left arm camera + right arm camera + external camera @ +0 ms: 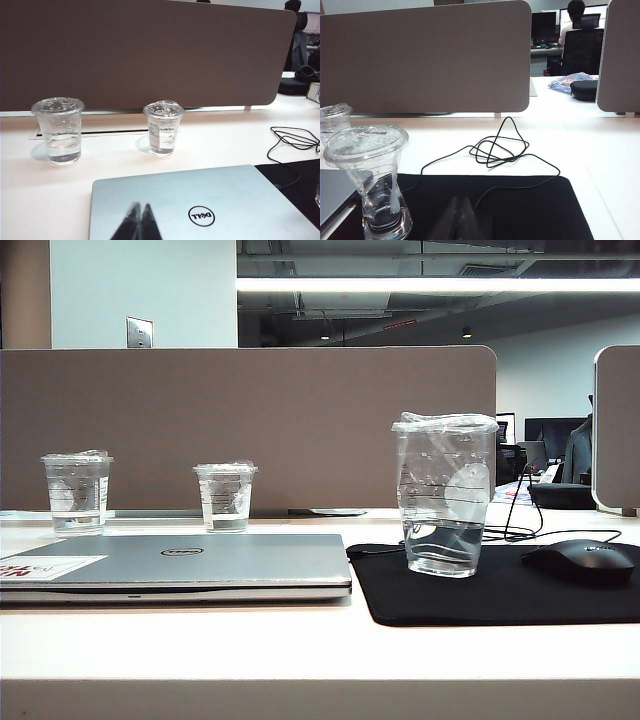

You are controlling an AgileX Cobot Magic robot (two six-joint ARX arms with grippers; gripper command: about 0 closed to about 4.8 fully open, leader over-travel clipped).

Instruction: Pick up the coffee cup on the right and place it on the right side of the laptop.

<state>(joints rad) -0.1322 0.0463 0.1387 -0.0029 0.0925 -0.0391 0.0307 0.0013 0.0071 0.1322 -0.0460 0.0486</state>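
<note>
Clear plastic is what the cup (445, 493) is made of; it is the tallest one, and it stands upright on the left part of the black mouse pad (500, 592), with some water in its bottom and a crinkled film over its top. It is just to the right of the closed silver laptop (190, 564), near it but not touching. In the right wrist view the cup (372, 180) stands close to the camera at the pad's edge (520, 205), beside a corner of the laptop (332, 192).

The laptop lies flat on the white table (300, 645), with its round dark logo on the lid and a white sticker with red print at its near left corner. Behind it, near the brown partition (250, 425), two shorter cups (76, 492) (226, 496) stand upright and well apart from each other. A black mouse (583, 560) rests on the right part of the pad, and its thin cable (495, 150) lies in loops on the table behind the pad.

No gripper shows in the exterior view. The left gripper (139, 214) hangs above the near edge of the laptop lid (225, 195), its fingers pressed together and holding nothing. The right gripper (459, 209) hangs above the pad, beside the cup and apart from it, its fingers also together and empty.
</note>
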